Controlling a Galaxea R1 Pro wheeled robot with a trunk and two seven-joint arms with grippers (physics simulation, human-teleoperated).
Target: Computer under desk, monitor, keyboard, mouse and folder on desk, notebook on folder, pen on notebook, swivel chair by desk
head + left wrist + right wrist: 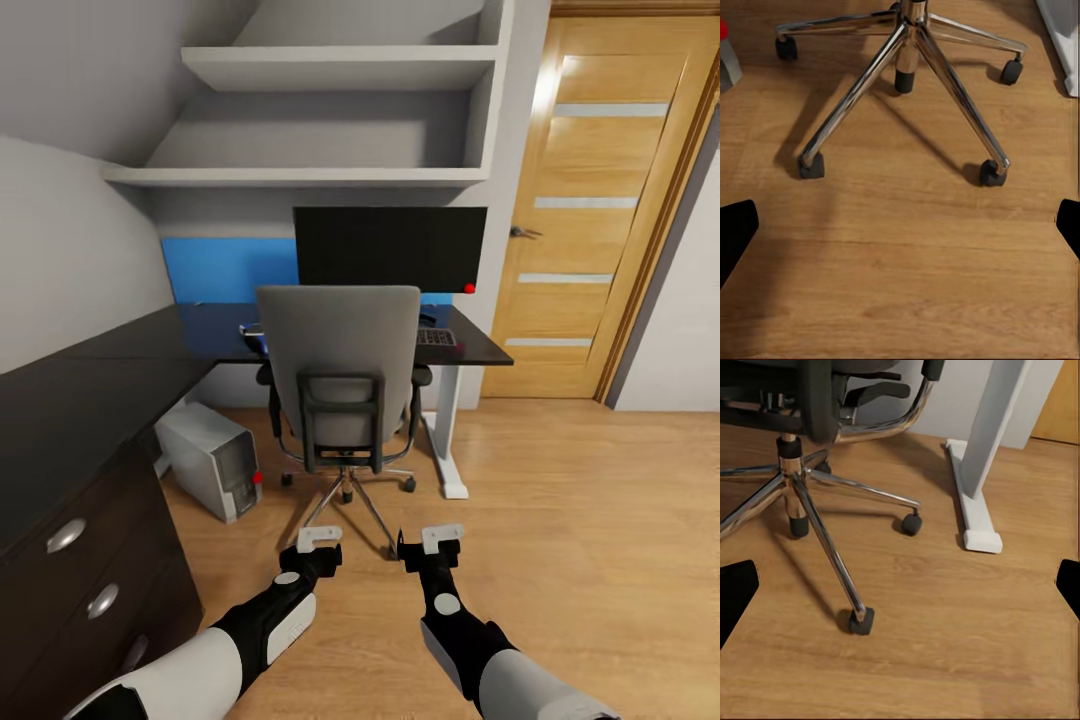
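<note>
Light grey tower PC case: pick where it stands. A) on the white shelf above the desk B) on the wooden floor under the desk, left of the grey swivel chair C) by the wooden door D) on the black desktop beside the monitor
B: the head view shows the light grey tower PC case on the wooden floor beneath the black-topped desk, left of the grey padded swivel chair.

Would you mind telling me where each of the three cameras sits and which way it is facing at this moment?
Head view: on the robot's head, looking forward and down at the swivel chair, desk, monitor and computer; the left gripper and right gripper and both forearms show.
Left wrist view: on the left arm, facing down at the wooden floor and the chair's metal base; dark fingertips at the edges.
Right wrist view: on the right arm, facing the base and the desk's white leg; dark fingertips.
Shared: both wrist views see the chair base.
</note>
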